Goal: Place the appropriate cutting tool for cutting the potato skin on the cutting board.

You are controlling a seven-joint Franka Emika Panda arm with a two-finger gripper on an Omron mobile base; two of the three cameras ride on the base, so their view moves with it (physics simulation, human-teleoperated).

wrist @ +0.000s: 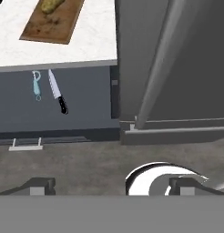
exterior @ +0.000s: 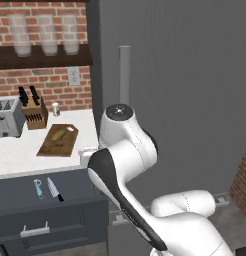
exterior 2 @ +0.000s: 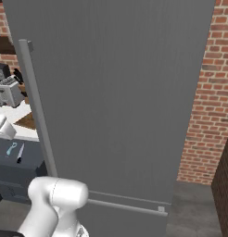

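While the potato occupies the cutting board, the peeler lies apart.

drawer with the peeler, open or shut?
Open. The drawer juts out past the counter edge, and the peeler and knife lie exposed inside it, seen from above.

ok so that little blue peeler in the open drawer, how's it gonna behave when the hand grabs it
The peeler looks small and thin, so probably light and stiff. It lies flat in the drawer, which may make it hard to get fingers under, and it could skid if nudged. The knife lies close beside it, apart, so a wide grasp might bump that. The hand sits well back from both.
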